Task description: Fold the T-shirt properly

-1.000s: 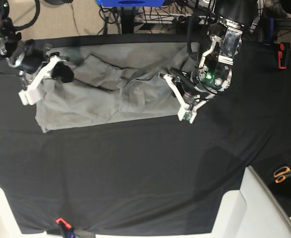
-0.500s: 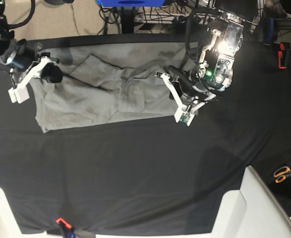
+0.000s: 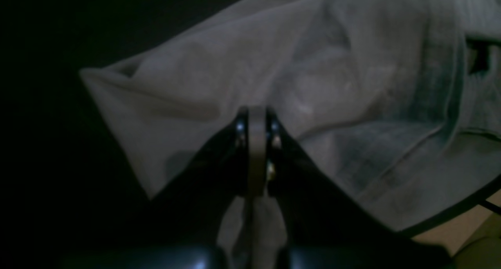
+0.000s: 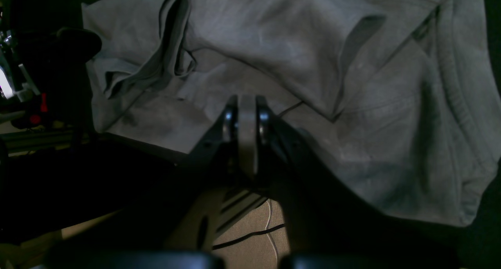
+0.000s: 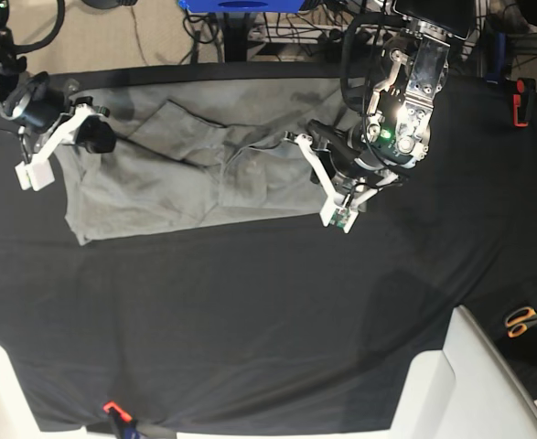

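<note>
1. The black table cloth (image 5: 250,311) carries the grey T-shirt (image 5: 186,174) near its far edge, rumpled, partly folded; most folding seems left.
2. Left gripper (image 5: 334,192): jaws closed, holding the grey T-shirt; right gripper (image 5: 37,165): jaws closed, holding nothing.

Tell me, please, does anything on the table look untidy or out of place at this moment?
Yes. The grey T-shirt lies crumpled at the far edge of the black table cloth, not neatly folded: one sleeve is turned diagonally over the body and wrinkles bunch near the middle. Both grippers are shut, and the left one holds a bit of it.
</note>
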You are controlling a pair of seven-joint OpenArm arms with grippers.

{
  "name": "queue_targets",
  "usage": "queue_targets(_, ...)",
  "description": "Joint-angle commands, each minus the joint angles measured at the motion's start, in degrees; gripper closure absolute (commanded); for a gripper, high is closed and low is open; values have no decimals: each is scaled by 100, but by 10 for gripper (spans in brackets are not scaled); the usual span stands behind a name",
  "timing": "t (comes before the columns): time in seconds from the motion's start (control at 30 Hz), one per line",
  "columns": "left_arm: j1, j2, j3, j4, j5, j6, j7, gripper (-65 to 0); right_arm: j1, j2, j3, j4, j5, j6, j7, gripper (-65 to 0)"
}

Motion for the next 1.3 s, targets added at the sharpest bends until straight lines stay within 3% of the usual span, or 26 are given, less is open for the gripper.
queue_targets(0.0, -58, 4, 30, 92, -19, -15, -85, 0, 13, 71, 40, 98, 82, 73, 77, -5)
queue_targets(0.7, 3, 215, 1867, 145, -46, -24, 178, 0, 30, 71, 49, 98, 82, 73, 77, -3)
queue_targets(0.83, -199, 391, 1903, 180, -591, -32, 178, 0, 30, 71, 40, 98, 82, 65, 77, -3)
queue_targets(0.97, -480, 347, 1850, 242, -1610, 12, 178, 0, 30, 71, 32, 98, 108, 65, 77, -3)
queue_targets(1.03, -559, 163, 1735, 479, -1804, 108, 178, 0, 30, 71, 23, 98, 117, 91, 33, -6)
queue_targets(1.13, -542, -110, 1217, 989, -1821, 548, 178, 0, 48, 36, 14, 124, 117, 126, -459, -6)
queue_targets(1.2, -463, -453, 751, 1165, -1857, 574, 178, 0, 250, -175, -3, 107, 117, 460, -987, -8)
queue_targets(1.27, -261, -831, 267, 1218, -1857, 574, 178, 0, 540, -342, -30, -25, 117, 1102, -1716, -8)
